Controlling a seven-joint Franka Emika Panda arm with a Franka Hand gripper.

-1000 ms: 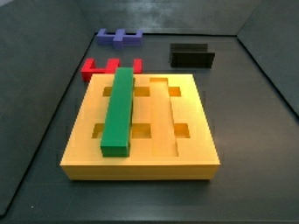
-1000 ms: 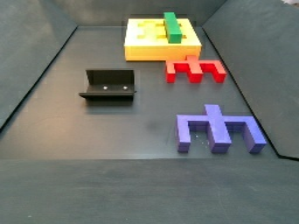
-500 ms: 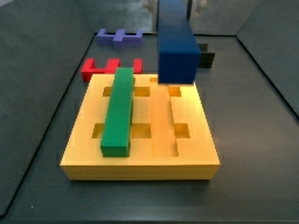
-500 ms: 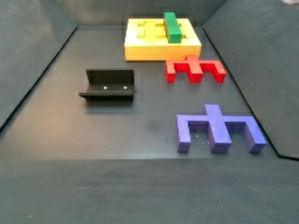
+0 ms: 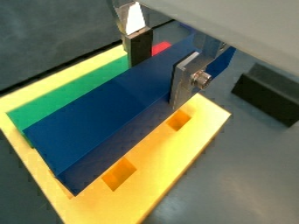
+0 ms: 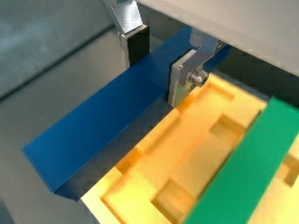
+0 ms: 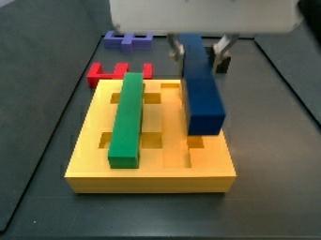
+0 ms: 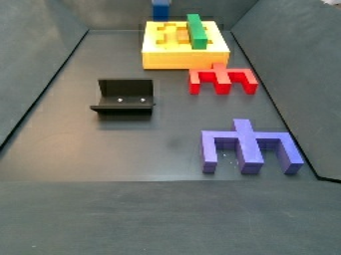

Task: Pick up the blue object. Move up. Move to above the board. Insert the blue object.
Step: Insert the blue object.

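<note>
**Blue object held over the board**

In a side view we see almost nothing of the blue object point(image 8: 162, 10): only a small piece shows behind the board point(image 8: 167, 58), cut off by the picture edge. In another side view the gripper's two fingers show below its pale blurred body. The bar does not touch the board yet.

In both wrist views the gripper point(image 5: 162, 54) has its jaws clamped on the blue object point(image 5: 111, 118), one silver finger point(image 6: 186, 76) on each long side. The bar lies lengthwise above the board point(image 7: 207, 167), beside the green bar point(image 7: 127, 117), which sits in a groove. Behind the board we see the red block point(image 7: 118, 71), the purplish-blue comb-like block point(image 7: 128, 39) and the fixture point(image 8: 124, 97).
</note>
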